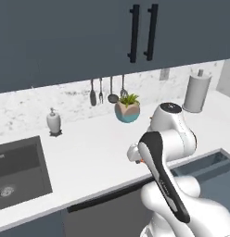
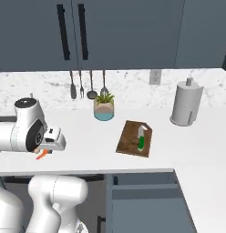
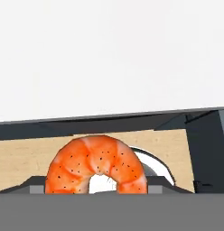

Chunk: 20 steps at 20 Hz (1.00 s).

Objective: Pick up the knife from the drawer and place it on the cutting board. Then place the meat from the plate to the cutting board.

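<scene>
Kitchen: sink (image 1: 17,176), hanging utensils (image 2: 87,86)

A curved orange meat (image 3: 96,164) with tiny black dots sits low and very close. Part of a white plate (image 3: 152,164) peeks out behind it. Above are a tan floor (image 3: 23,158), a dark edge, and a white counter (image 3: 109,54).
</scene>
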### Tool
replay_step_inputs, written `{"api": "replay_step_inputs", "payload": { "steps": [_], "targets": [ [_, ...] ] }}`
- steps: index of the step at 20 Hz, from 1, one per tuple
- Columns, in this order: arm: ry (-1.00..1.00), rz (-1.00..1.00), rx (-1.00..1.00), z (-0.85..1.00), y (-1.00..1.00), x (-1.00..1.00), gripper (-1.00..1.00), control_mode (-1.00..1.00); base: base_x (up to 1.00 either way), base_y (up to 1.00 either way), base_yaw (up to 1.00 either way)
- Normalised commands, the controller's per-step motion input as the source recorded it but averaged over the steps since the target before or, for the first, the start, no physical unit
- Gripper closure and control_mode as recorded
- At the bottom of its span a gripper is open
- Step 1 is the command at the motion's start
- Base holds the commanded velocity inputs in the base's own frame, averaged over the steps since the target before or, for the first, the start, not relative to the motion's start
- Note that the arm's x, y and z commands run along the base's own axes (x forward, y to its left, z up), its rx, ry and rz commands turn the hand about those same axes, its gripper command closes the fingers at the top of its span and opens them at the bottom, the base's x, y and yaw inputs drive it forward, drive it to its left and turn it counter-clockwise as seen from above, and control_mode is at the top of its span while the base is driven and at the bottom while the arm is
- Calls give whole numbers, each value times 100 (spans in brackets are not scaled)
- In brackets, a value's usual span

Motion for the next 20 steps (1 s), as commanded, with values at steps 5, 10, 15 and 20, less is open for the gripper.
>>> {"api": "replay_step_inputs", "payload": {
  "steps": [5, 10, 15, 20],
  "targets": [
    [0, 0, 0, 0, 0, 0, 100, 100, 38, -59, -38],
    [0, 0, 0, 0, 0, 0, 100, 100, 55, -12, -35],
    [0, 0, 0, 0, 0, 0, 100, 100, 17, 0, -33],
    [0, -11, 0, 0, 0, 19, 100, -100, 11, 0, -18]
  ]
}}
